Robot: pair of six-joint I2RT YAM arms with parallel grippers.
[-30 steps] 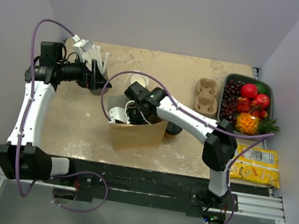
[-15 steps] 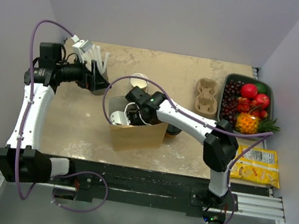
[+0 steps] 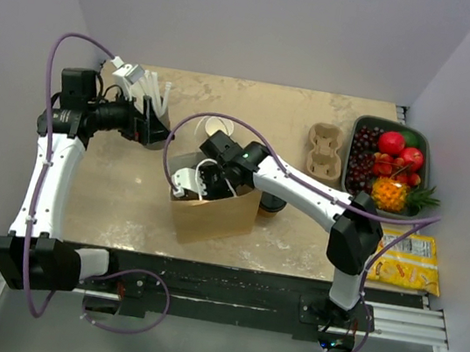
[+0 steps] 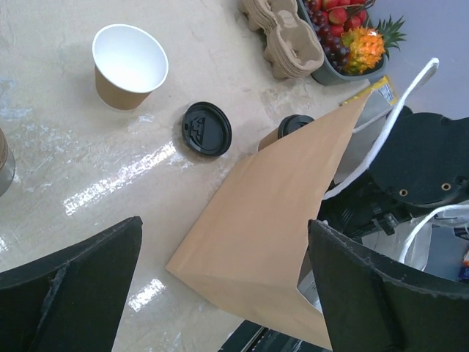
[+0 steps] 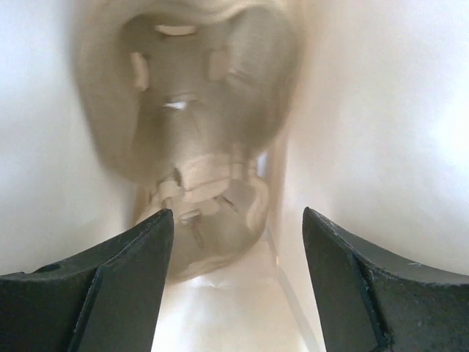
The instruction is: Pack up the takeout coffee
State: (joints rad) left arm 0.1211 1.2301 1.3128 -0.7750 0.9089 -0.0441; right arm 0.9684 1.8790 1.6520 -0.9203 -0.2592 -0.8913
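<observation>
Fingers (image 5: 110, 282) of the right gripper (image 5: 236, 214) stand apart with nothing clamped between them, released, down inside the brown paper bag (image 3: 215, 211). Its wrist camera sees only the bag's pale inner walls and a blurred tan shape further in (too smeared to name). From above, the right gripper (image 3: 201, 182) is sunk through the open mouth of the bag, which stands near the middle of the table (image 3: 116, 202).

The takeout coffee (image 3: 272, 204), black lid on, is not in the bag. It stands on the table just beside the bag's right side, largely hidden under the right arm. The left wrist view shows the same cup (image 4: 288, 130) peeking out behind the bag's (image 4: 271, 220) upper edge.

Over at the far left, the left gripper (image 3: 152, 124) is spread wide and holds nothing; it is near the white straws (image 3: 149, 90). Its wrist camera shows both dark fingers (image 4: 73, 286) at the bottom of the view with a broad gap between them.

A lidless brown cup (image 4: 130, 64) with a white inside stands upright, and a loose black lid (image 4: 207, 128) lies flat on the table between it and the bag. Further right are a pulp cup carrier (image 3: 325, 151), a tray of fruit (image 3: 388, 159) and a yellow snack packet (image 3: 404, 259).
</observation>
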